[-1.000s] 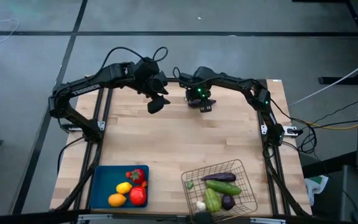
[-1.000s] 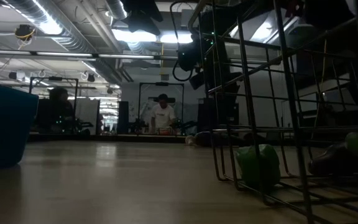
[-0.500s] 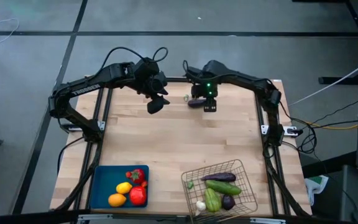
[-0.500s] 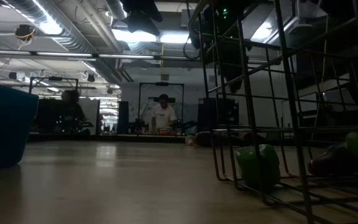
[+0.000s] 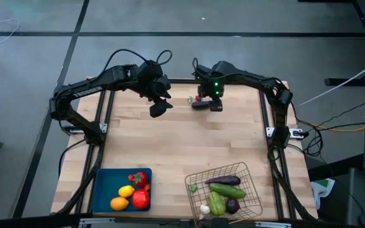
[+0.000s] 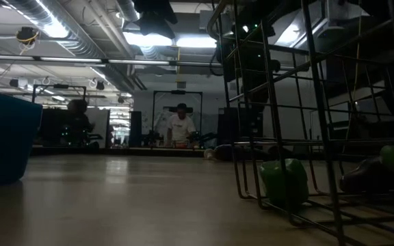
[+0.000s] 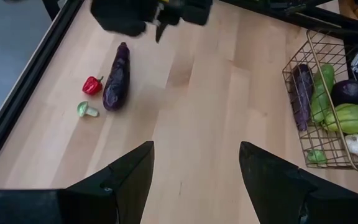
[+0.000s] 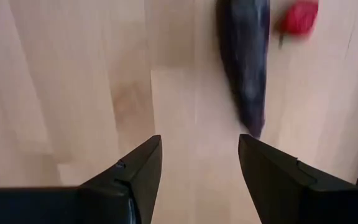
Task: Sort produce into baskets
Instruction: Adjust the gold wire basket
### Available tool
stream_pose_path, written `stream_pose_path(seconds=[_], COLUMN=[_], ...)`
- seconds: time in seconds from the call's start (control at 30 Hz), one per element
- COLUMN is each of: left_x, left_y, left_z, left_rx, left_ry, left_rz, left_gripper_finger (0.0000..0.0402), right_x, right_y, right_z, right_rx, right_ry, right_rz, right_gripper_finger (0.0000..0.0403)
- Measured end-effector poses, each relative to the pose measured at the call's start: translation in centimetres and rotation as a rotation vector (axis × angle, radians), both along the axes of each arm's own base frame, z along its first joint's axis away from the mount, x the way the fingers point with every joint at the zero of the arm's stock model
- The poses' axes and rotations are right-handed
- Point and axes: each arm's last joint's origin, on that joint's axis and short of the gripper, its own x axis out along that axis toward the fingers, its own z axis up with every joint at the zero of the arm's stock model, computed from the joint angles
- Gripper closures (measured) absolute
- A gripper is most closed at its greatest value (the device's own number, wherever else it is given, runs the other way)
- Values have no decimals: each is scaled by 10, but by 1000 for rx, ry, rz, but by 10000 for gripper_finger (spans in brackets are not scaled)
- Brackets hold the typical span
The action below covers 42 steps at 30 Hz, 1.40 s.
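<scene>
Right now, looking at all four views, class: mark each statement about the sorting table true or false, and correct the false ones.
1. An eggplant lies loose on the table. True.
2. The right gripper is shut on the eggplant. False: it is open, and the eggplant lies beyond its fingertips.
3. The blue tray holds a lemon. True.
4. The wire basket is empty. False: it holds a cucumber, garlic and more.
5. The left gripper holds the small red pepper. False: it is open and empty.
</scene>
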Motion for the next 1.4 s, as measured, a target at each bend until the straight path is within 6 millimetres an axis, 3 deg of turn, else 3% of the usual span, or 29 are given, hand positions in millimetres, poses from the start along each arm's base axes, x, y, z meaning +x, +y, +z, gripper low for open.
stream_pose_path(seconds=[0.17, 0.37, 0.6, 0.77, 1.07, 1.27, 1.4], left_x=[2, 12, 40, 54, 80, 99, 103], left_y=[-5, -22, -72, -118, -190, -219, -222], left_z=[0, -12, -46, -57, -104, -138, -158], left_rx=[4, -27, -142, -221, -203, -216, -183], left_ry=[-1, -21, -61, -167, -155, -162, -107], left_rz=[-23, -49, -94, -163, -192, -168, -107], left_gripper_finger=[169, 169, 169, 169, 169, 169, 169], right_x=[-24, -35, -44, -47, -42, -43, -43], right_y=[8, 36, 60, 59, 55, 55, 55], right_z=[18, 54, 81, 84, 84, 84, 84], right_rx=[96, 170, 116, 55, -42, -36, -35], right_ry=[94, -40, -137, -137, -153, -152, -151], right_rz=[-87, -89, -14, -3, -6, -6, -6], right_gripper_finger=[191, 191, 191, 191, 191, 191, 191])
